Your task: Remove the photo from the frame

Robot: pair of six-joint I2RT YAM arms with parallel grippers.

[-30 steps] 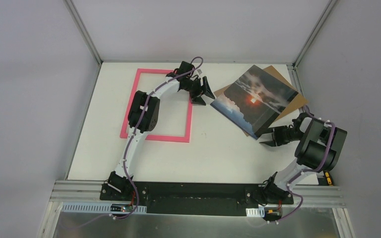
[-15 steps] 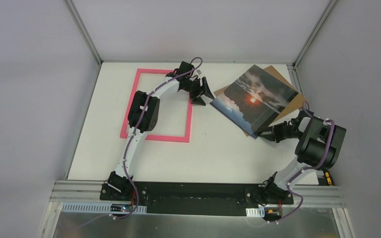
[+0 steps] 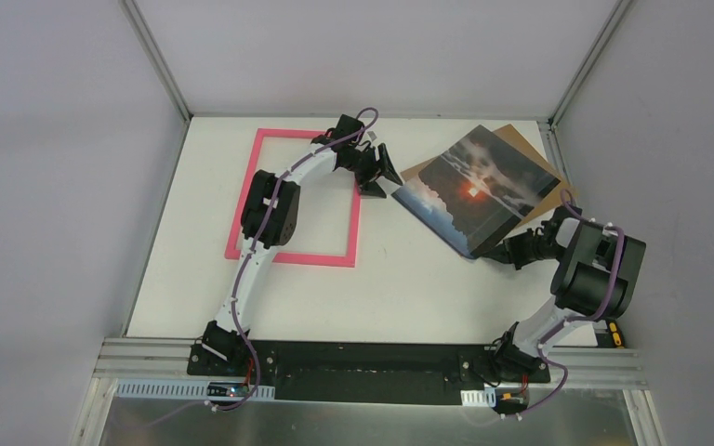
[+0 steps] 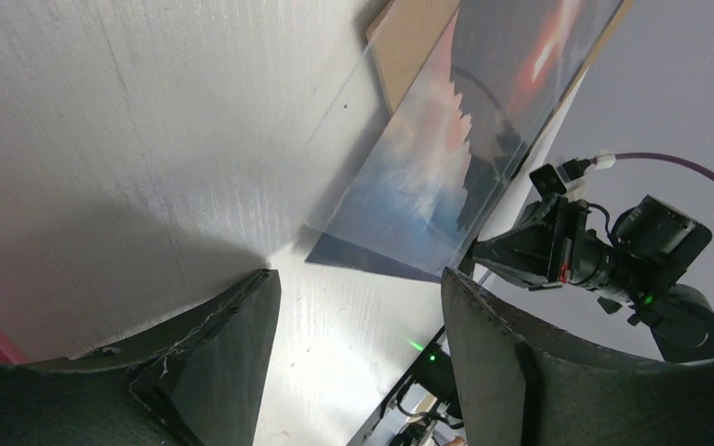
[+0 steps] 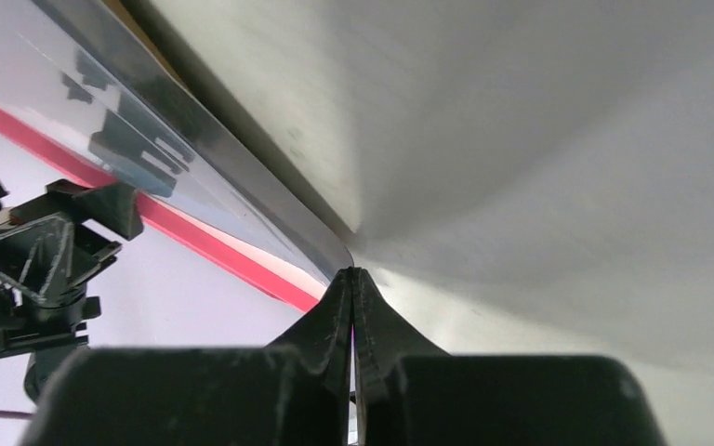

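The pink frame (image 3: 293, 257) lies flat and empty on the left of the white table; a strip of it shows in the right wrist view (image 5: 214, 246). The sunset photo (image 3: 474, 190) sits outside the frame at the right, tilted over a brown board (image 3: 544, 195). My right gripper (image 3: 499, 253) is shut on the photo's near corner, its tips pinched together at the sheet's edge (image 5: 351, 271). My left gripper (image 3: 386, 172) is open and empty by the frame's right side, facing the photo (image 4: 418, 177); its jaws stand wide apart (image 4: 353, 279).
The brown board (image 4: 409, 37) pokes out behind the photo near the back right corner post. Grey walls close in the table on three sides. The right arm's body (image 3: 600, 269) stands near the right edge.
My right gripper moved in to the photo's near corner and went from open to shut there. The photo shifted slightly. The left arm has not moved.
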